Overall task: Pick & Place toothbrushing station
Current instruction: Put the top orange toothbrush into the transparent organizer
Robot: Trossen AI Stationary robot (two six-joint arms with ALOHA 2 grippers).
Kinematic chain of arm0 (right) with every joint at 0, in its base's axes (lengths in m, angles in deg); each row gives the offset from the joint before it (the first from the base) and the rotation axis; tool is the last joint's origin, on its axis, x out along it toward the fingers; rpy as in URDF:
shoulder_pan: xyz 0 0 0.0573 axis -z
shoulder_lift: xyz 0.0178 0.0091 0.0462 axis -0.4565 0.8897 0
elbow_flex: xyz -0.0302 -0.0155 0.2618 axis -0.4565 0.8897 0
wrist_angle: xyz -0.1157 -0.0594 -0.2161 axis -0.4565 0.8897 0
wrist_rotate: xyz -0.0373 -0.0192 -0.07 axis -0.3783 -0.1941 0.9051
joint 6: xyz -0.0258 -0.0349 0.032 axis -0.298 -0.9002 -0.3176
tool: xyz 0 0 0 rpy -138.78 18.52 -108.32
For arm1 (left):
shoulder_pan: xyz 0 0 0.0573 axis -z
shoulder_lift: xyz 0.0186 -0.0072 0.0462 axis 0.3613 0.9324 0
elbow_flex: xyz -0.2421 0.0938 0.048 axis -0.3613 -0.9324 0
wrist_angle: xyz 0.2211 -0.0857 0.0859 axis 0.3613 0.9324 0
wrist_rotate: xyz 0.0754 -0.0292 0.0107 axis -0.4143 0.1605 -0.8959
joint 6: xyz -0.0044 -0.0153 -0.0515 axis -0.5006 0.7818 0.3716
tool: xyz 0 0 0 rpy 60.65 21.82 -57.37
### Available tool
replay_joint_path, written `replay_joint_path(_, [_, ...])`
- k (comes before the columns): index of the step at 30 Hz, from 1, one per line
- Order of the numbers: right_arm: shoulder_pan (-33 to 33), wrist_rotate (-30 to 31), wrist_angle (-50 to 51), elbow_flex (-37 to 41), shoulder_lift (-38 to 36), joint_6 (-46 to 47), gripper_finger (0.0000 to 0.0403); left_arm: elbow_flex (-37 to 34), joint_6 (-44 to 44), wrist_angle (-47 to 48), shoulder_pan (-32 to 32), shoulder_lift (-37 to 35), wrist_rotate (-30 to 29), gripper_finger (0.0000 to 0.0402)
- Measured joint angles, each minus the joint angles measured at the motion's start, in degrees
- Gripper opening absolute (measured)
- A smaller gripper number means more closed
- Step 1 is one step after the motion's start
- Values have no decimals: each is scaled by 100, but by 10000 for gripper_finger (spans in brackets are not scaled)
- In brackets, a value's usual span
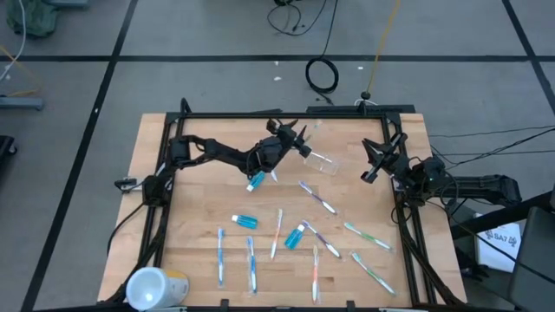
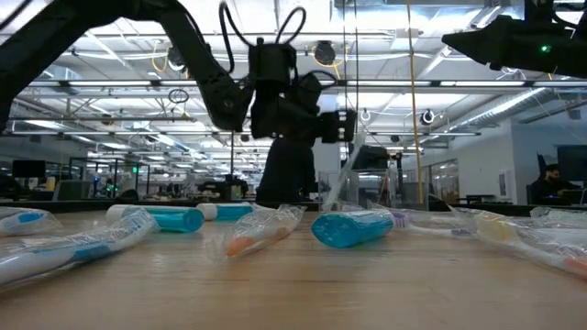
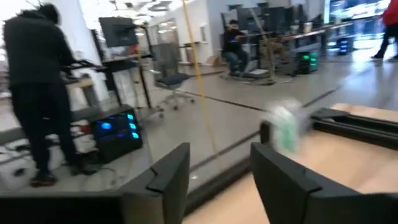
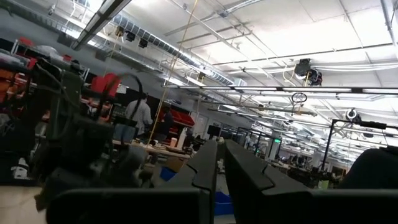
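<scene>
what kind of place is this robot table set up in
Probably a big open robotics lab or workshop: exposed ceiling beams with strip lights, people at computer desks, cables on the concrete floor.

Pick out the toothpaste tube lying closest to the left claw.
It is the blue toothpaste tube just below the left claw in the high view. The other two tubes lie farther down the table, among the toothbrushes.

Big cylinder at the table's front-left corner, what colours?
White with a yellow end; high view shows it best.

toothpaste tube [image 2: 351, 228] mid-table, wrapped brushes [image 2: 257, 231] around, arm [image 2: 275, 101] above
</scene>
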Motion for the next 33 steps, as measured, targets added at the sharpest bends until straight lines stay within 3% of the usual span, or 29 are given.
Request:
replay_joint_path(3, [0,0,42,-1,1,2,20,6,-196,717,106,-418,-220,199])
replay_joint_path(7, [0,0,80,0,1,152,20,8,12,2548,207,-1162,-297,206])
replay_joint_path(14, [0,-15,155,0,1,621,20,12,2723,6324,112,-2269,-138,207])
replay_joint_path(18, [0,-16,354,0,1,776,20,12,3816,7681,3,-2486,26,207])
replay_joint_path(24, [0,-15,417,-1,3,1046,20,7,4542,8499,-109,-2371,357,207])
replay_joint_path(33, [0,-19,443,0,31,1302,20,2,6076,8465,-141,-1646,744,207])
